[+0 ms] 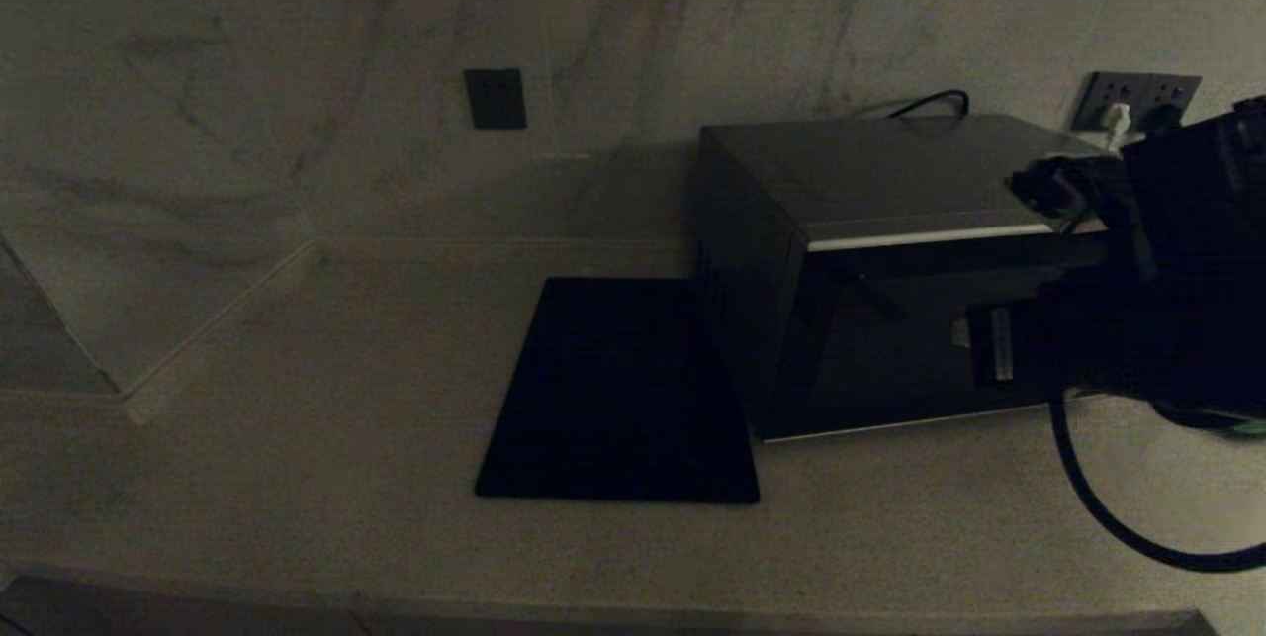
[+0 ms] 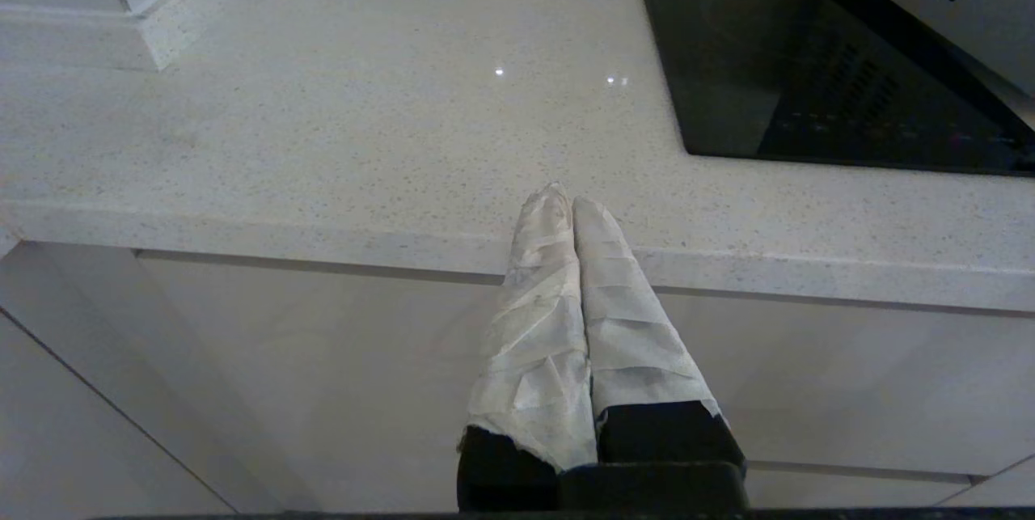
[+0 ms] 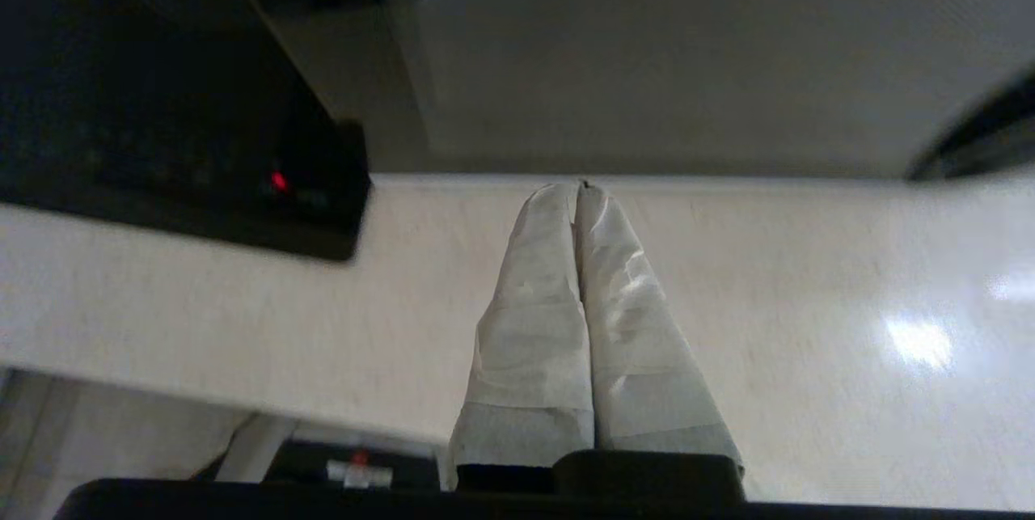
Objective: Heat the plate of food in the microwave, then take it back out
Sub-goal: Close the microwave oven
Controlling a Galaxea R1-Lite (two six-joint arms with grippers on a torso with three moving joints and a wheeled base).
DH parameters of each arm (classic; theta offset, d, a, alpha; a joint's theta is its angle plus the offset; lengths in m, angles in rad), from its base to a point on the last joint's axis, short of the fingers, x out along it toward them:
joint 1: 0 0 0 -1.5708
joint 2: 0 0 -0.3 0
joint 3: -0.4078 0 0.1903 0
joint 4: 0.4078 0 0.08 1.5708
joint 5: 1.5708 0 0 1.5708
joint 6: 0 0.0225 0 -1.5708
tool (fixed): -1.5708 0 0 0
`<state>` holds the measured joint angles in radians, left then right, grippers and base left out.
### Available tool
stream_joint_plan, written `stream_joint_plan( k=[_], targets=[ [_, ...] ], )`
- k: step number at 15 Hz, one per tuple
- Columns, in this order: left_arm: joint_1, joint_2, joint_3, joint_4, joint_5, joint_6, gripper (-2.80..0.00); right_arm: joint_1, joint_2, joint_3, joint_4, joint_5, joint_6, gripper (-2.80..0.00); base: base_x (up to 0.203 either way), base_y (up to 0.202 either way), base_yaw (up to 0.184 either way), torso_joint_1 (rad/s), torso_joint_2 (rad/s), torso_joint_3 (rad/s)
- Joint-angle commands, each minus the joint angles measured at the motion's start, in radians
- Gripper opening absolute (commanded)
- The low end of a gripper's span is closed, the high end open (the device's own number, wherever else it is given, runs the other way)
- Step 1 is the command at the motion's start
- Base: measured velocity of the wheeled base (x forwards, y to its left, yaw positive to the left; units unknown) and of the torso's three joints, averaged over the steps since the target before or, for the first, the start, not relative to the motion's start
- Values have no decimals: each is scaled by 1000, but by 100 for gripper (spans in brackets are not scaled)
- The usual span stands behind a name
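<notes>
Bare counter [image 1: 297,438] left of the black mat [image 1: 618,389], microwave [image 1: 870,270] walling the mat's right edge, its door shut, right arm [image 1: 1167,300] and cable [image 1: 1108,507] crowding the microwave's front right.

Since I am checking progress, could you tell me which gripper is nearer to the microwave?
Right. The right gripper, shut and empty, is above the counter just in front of the microwave. The left gripper, shut, sits at the counter's front edge, left of the black mat.
</notes>
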<state>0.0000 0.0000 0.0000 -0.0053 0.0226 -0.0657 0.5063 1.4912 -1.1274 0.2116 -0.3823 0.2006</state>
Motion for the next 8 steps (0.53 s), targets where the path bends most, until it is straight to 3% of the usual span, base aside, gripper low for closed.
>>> stream_joint_plan(
  k=[1,8],
  targets=[
    [0,-2,0,-1,0,0,-280,30,71,-18,-23,-23,-1,-280,0,0,0,0,0,0],
    [0,-2,0,-1,0,0,-280,73,184,-160,-32,-108,-1,-280,0,0,0,0,0,0]
  ],
)
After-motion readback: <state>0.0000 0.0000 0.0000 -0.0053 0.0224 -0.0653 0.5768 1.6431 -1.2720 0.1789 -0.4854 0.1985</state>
